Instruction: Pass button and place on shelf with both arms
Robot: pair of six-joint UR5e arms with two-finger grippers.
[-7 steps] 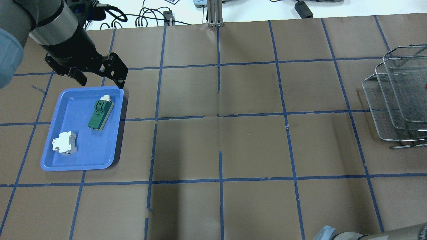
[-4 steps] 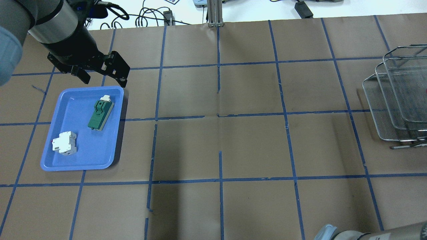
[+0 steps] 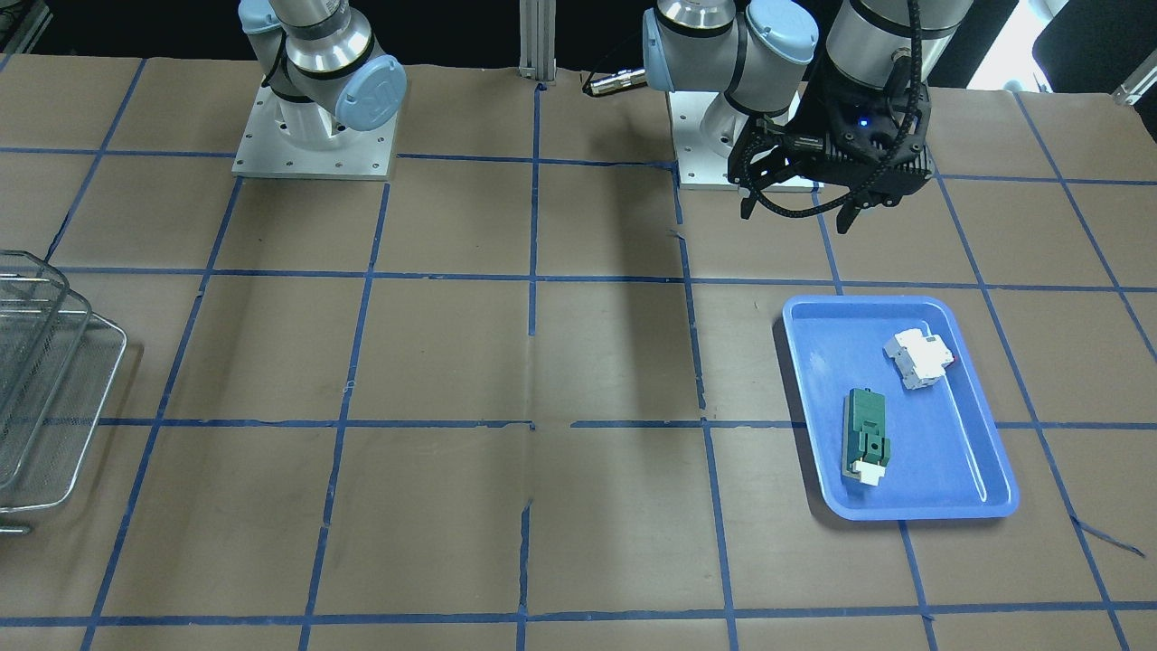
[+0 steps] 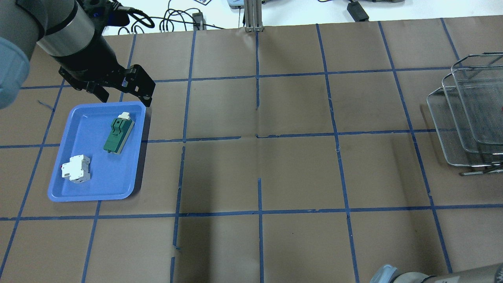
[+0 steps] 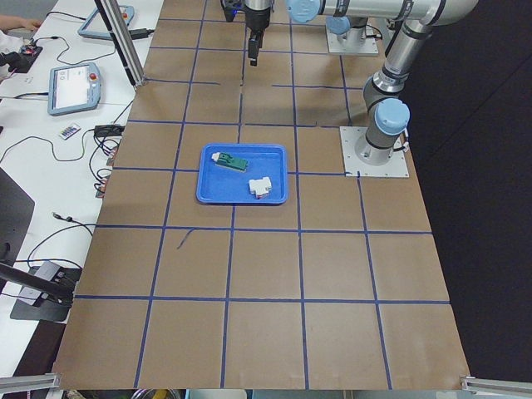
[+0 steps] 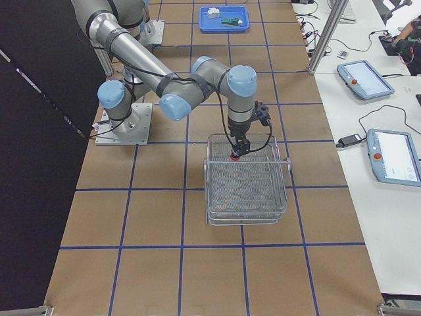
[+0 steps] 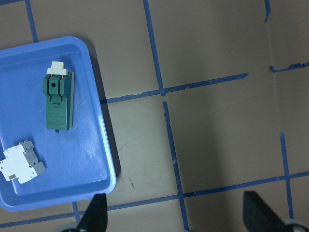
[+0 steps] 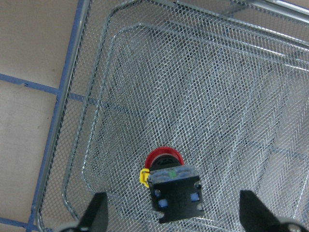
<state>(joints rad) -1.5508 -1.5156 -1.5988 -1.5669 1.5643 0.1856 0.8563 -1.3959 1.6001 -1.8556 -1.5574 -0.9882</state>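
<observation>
Right wrist-mounted: one button (image 8: pixel 170 187) on one shelf (image 8: pixel 207 92).

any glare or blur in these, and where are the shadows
Overhead exterior: soft dark shadow bands run down the brown paper mid-table, and the white bench strip at the top is washed out. Left wrist-mounted: a small glare streak on the blue tray, the left gripper tips dark and soft at the bottom edge. Right wrist-mounted: button and shelf mesh both sharp.

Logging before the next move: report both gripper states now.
Left gripper: open, empty.
Right gripper: open over the button, which lies loose on the shelf.
</observation>
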